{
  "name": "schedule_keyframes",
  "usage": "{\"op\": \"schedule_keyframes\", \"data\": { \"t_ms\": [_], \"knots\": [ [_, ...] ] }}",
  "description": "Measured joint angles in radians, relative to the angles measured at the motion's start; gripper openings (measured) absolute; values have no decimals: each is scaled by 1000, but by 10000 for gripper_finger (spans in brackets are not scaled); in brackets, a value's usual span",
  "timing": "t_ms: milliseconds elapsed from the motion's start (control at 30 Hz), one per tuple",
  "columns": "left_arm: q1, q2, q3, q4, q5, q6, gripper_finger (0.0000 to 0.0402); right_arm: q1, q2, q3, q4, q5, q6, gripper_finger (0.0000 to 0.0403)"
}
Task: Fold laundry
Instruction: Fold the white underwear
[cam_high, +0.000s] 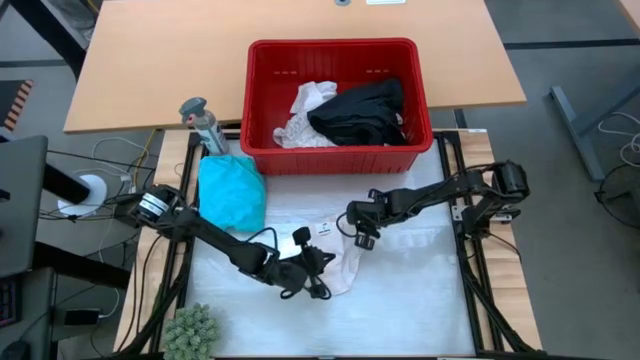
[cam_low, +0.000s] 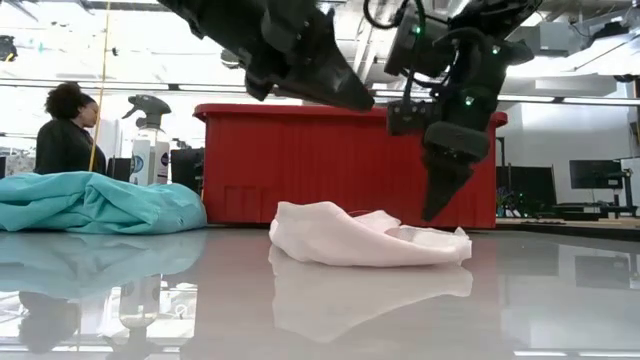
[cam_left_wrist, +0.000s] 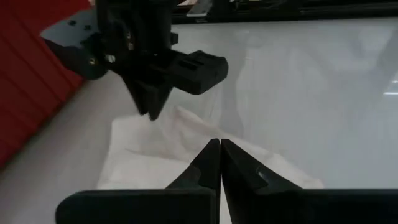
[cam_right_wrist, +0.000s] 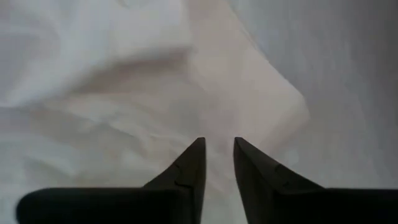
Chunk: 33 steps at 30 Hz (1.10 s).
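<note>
A small white garment (cam_high: 338, 262) lies crumpled on the white table top, in front of the red basket (cam_high: 335, 45). My left gripper (cam_left_wrist: 219, 146) is shut with nothing between its fingers. It hovers well above the garment (cam_low: 360, 240) and slants toward my right gripper. My right gripper (cam_right_wrist: 217, 144) points down over the garment's right end (cam_low: 440, 235), with a narrow gap between its fingertips and no cloth in it. I cannot tell whether its tips touch the cloth. A teal garment (cam_high: 232, 190) lies heaped at the table's left. Black (cam_high: 360, 112) and white (cam_high: 305, 115) garments lie in the basket.
The red basket stands at the table's far edge. A spray bottle (cam_high: 205, 125) stands at its left, and a green fuzzy plant (cam_high: 190, 330) sits at the near left corner. A person (cam_low: 65, 130) sits in the room beyond. The table top (cam_high: 420, 300) to the right of the white garment is bare.
</note>
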<state>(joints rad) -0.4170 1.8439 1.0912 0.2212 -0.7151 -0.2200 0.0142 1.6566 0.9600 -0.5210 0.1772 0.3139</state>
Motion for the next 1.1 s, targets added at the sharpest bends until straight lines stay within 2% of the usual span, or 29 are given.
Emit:
{"op": "schedule_keyframes", "data": {
  "t_ms": [67, 200, 367, 500, 767, 933, 1100],
  "knots": [
    [20, 5, 0, -1, 19, -10, 0, -27, 1, 0, -19, -7, 28, 144],
    [63, 6, 0, -20, 123, -17, 0, -73, 1, 0, -50, -15, 69, 189],
    [92, 7, 0, -31, 145, -5, 0, -114, 1, 0, 2, -24, 82, 219],
    [111, 7, -46, -6, 186, -25, 0, -123, 1, 0, 14, -45, 92, 223],
    [151, 9, -162, 105, 189, -50, 0, -119, 6, 0, 23, -47, 100, 222],
    [191, 9, -188, 139, 256, -53, 0, -107, 83, 2, 51, -62, 104, 218],
    [199, 9, -192, 137, 267, -54, 0, -106, 149, 6, 68, -67, 119, 206]
  ]
}}
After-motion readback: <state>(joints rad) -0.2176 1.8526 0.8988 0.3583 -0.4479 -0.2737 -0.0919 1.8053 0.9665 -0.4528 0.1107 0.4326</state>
